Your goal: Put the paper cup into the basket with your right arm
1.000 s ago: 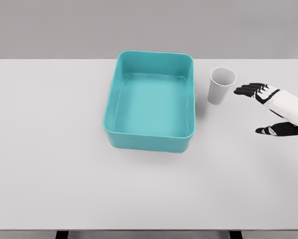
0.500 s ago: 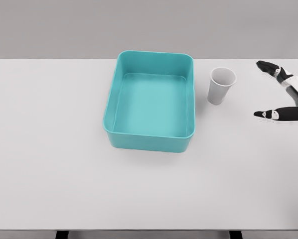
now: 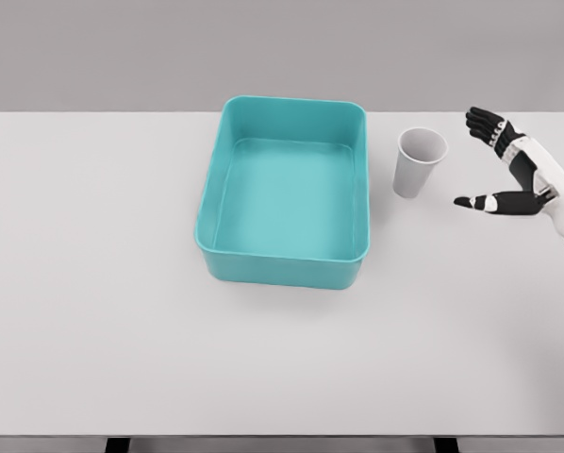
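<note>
A: White paper cup (image 3: 420, 162) standing upright on table (image 3: 93, 283), just right of teal basket (image 3: 287, 193).
B: Right hand (image 3: 508, 175)?
A: Hovering near cup, fingers spread, holding nothing.

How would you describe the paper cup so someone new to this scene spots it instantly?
Start at the teal basket in the middle of the white table. Just off its far right corner stands the paper cup, upright and apart from it, with the open right hand further right. It is the only small, white, round container there.
</note>
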Motion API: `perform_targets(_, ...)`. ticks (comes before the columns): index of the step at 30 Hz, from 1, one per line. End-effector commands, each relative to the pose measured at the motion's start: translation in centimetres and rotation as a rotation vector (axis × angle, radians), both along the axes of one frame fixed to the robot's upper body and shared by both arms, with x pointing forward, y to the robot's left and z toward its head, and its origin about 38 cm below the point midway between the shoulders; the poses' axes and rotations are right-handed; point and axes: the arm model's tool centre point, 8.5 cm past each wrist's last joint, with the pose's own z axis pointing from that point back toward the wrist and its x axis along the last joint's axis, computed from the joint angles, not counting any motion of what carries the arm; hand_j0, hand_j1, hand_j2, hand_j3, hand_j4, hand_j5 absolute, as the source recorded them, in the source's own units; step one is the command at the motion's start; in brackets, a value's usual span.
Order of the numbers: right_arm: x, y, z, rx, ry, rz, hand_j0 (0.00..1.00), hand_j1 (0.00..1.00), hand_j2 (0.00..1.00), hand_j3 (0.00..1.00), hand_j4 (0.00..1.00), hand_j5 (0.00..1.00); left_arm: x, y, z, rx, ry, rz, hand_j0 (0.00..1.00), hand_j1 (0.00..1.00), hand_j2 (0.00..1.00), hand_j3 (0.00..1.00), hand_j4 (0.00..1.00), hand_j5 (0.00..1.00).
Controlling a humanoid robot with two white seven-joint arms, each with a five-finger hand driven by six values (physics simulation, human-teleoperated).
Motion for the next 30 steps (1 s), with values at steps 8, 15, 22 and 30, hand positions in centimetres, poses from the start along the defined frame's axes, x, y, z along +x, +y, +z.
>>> perform_targets(8,1.8,0.0,-2.2,-0.093,0.088,-0.021,1.0,1.0,1.0,1.0,1.0,1.0,0.0,0.0,0.0,0.0,0.0,0.0,1.0,1.0,1.0,1.0,1.0,1.0)
perform_targets(15,2.4,1.4,-3.4,-0.036,0.151,-0.028,1.0,1.0,1.0,1.0,1.0,1.0,0.0,0.0,0.0,0.0,0.0,0.0,1.0,1.0,1.0,1.0,1.0,1.0)
perform_targets(22,2.8,1.4,-3.1,-0.03,0.143,-0.033,1.0,1.0,1.0,1.0,1.0,1.0,0.0,0.0,0.0,0.0,0.0,0.0,1.0,1.0,1.0,1.0,1.0,1.0)
perform_targets(30,3.4,1.2,-1.9,-0.031,0.117,-0.036,1.0,1.0,1.0,1.0,1.0,1.0,0.0,0.0,0.0,0.0,0.0,0.0,1.0,1.0,1.0,1.0,1.0,1.0)
